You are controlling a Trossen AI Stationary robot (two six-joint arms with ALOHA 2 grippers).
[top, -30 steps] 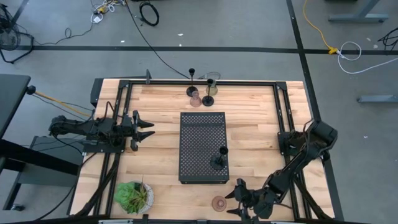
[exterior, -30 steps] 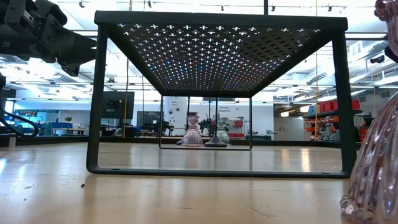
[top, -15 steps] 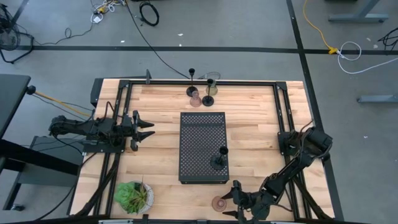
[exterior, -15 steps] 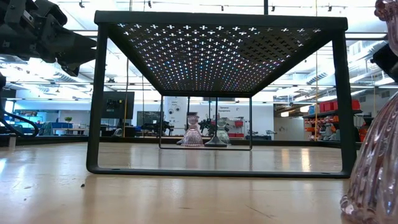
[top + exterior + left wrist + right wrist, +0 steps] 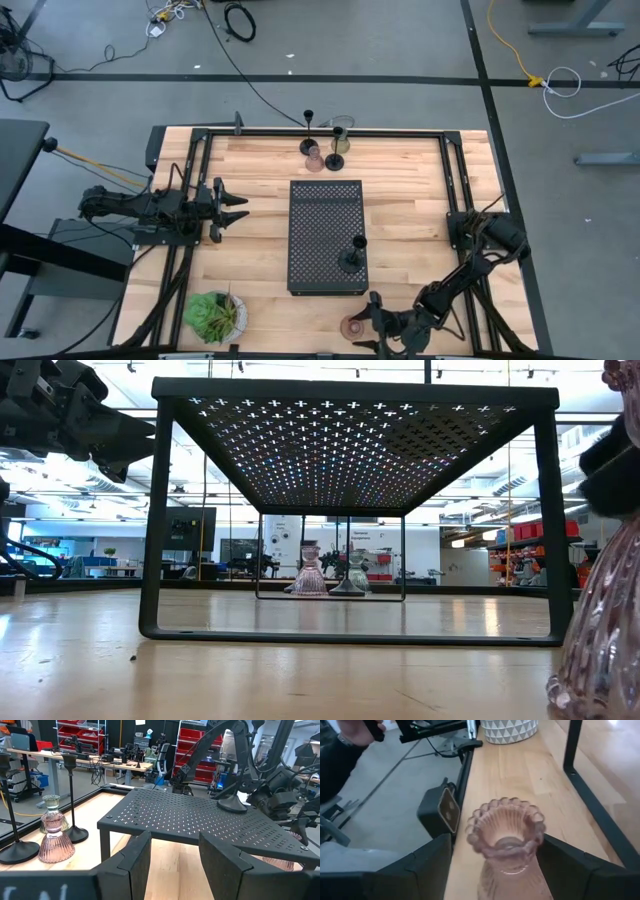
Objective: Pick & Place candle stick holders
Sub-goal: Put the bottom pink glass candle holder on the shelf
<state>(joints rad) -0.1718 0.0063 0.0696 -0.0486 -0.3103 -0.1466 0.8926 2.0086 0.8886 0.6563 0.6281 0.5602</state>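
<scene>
Right gripper lining up on the brownish holder, barely started overall

So far only one black stemmed holder point(image 5: 351, 257) is standing on the black tray point(image 5: 325, 205), near its right front corner. The other two black ones point(image 5: 309, 133) plus the pink point(image 5: 314, 160) and olive point(image 5: 336, 160) glass ones sit clustered at the far edge. The brownish glass holder point(image 5: 509, 851) stands upright at the near edge, long axis vertical, scalloped mouth pointing up. The right gripper point(image 5: 495, 865) has its fingers spread wide on either side of it, not closed on it yet. The left gripper point(image 5: 232, 208) waits open and empty at the left side.
</scene>
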